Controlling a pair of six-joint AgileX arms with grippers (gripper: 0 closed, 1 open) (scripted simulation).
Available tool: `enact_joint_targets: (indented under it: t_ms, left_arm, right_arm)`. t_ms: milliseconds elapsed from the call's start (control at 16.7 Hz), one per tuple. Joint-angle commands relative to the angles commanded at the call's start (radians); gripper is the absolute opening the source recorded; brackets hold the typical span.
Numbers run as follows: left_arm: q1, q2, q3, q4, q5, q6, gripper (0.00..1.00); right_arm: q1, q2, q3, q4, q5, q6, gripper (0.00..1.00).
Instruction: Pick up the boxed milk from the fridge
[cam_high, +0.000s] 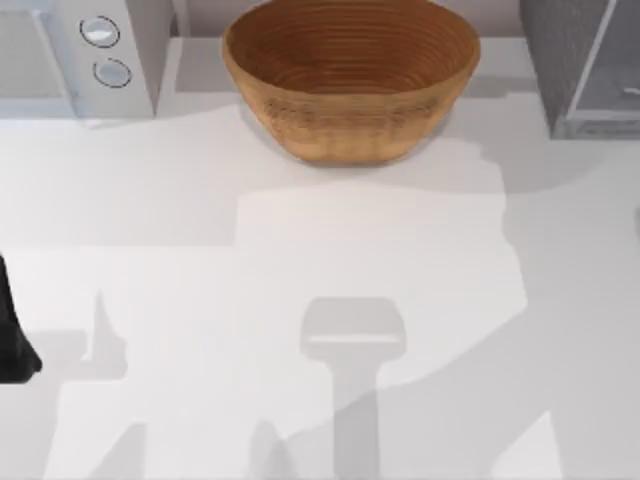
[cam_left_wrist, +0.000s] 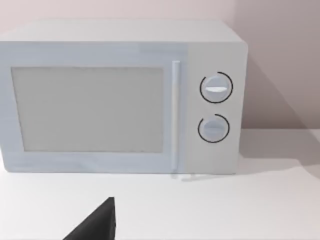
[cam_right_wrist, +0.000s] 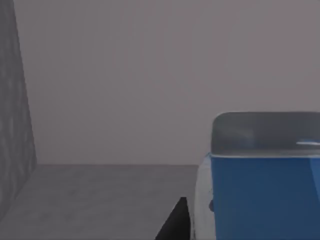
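While the woven bowl (cam_high: 350, 75) sits at the table's (cam_high: 300, 300) back middle, the boxed milk (cam_right_wrist: 260, 195) stands inside the fridge (cam_high: 580, 65), back right, right in front of the right wrist camera. Whether either gripper is spread, I cannot tell. The left wrist camera faces the microwave (cam_left_wrist: 120, 97).

We count one woven bowl (cam_high: 350, 75) at the top middle of the overhead frame, one pale appliance (cam_high: 80, 55) in its upper left corner carrying two round knobs (cam_high: 99, 32), and one fridge (cam_high: 585, 65) in its upper right corner. We count one boxed milk (cam_right_wrist: 262, 197).
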Motion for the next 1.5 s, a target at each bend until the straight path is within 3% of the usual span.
enact_joint_targets:
  t_ms: [480,900,1200,1500]
  left_arm:
    - [0.000,0.000,0.000,0.000,0.000,0.000,1.00]
    - [0.000,0.000,0.000,0.000,0.000,0.000,1.00]
    - [0.000,0.000,0.000,0.000,0.000,0.000,1.00]
    - [0.000,0.000,0.000,0.000,0.000,0.000,1.00]
  right_arm:
    - [-0.039,-0.184,-0.376,0.176,-0.038,0.003,0.00]
    - [-0.037,-0.197,-0.404,0.195,-0.042,0.005,0.00]
    - [-0.015,-0.338,-0.462,0.108,-0.027,0.002,0.00]
    - [0.030,-0.726,-0.616,-0.115,0.014,-0.002,0.00]
